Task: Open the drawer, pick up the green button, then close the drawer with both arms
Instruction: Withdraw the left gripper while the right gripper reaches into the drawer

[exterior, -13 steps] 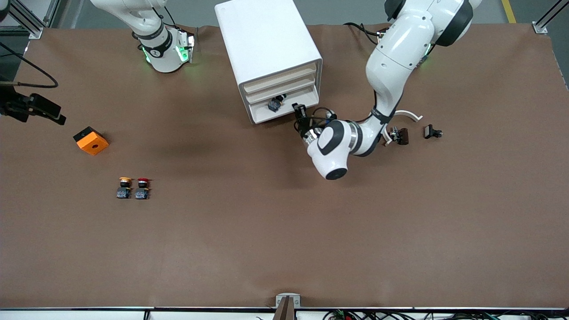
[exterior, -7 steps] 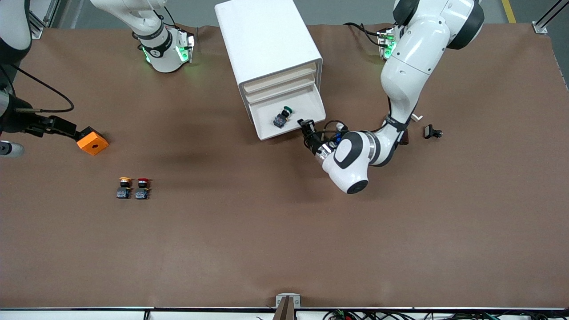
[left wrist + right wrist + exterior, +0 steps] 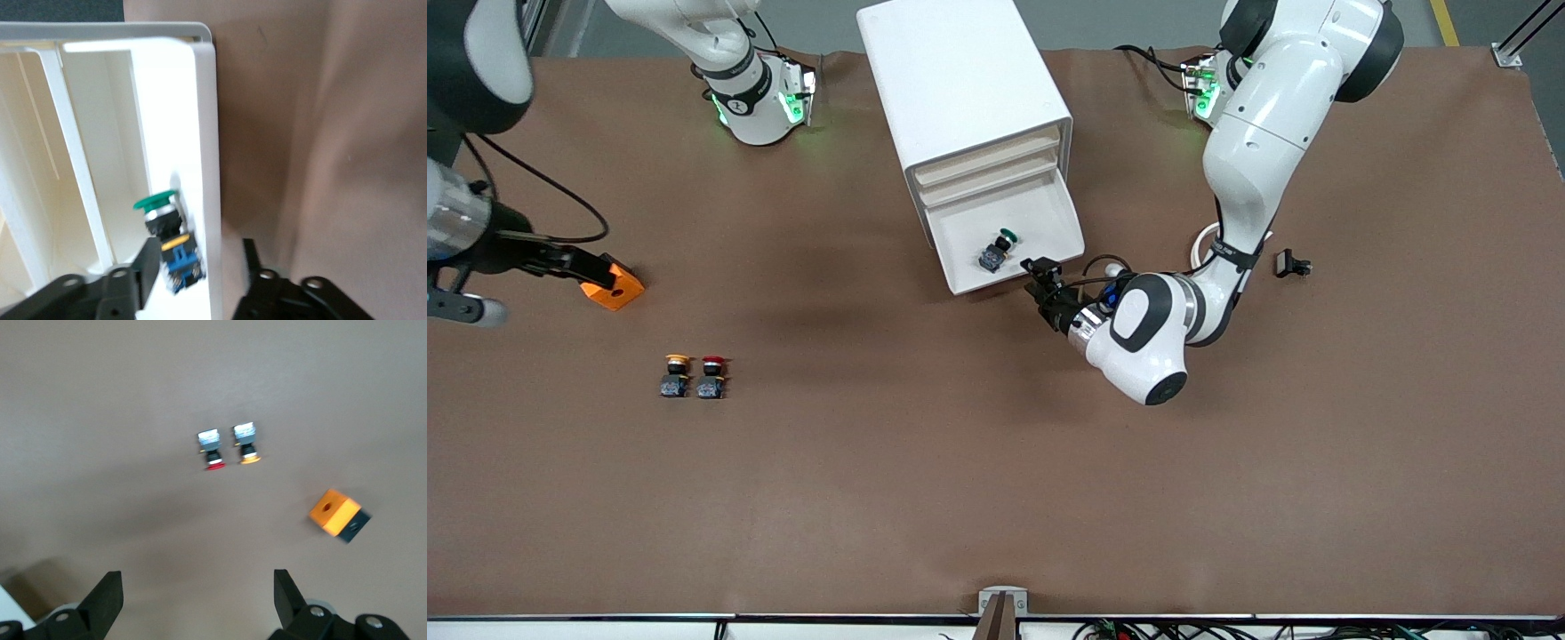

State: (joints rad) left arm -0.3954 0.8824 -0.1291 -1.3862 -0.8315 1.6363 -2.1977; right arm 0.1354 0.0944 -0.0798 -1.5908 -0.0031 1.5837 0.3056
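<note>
The white cabinet (image 3: 960,80) stands at the table's robot-side edge. Its third drawer (image 3: 1040,218) is pulled out toward the front camera. The green-capped button (image 3: 1000,249) lies on its side in the drawer, close to the front wall. My left gripper (image 3: 1042,274) is at the drawer's front corner toward the left arm's end. In the left wrist view the left gripper (image 3: 200,267) is open and straddles the drawer's front wall (image 3: 208,167). One finger is inside next to the button (image 3: 163,220) and one is outside. My right gripper (image 3: 591,271) is open and empty in the air over the orange block (image 3: 615,284).
A yellow-capped button (image 3: 677,373) and a red-capped button (image 3: 711,373) stand side by side toward the right arm's end, nearer the front camera. Both show in the right wrist view, with the orange block (image 3: 333,512). A small black part (image 3: 1292,264) lies toward the left arm's end.
The drawer has slid farther out with my left gripper at its front, and the green button now shows fully. My right arm has swung in over the orange block.
</note>
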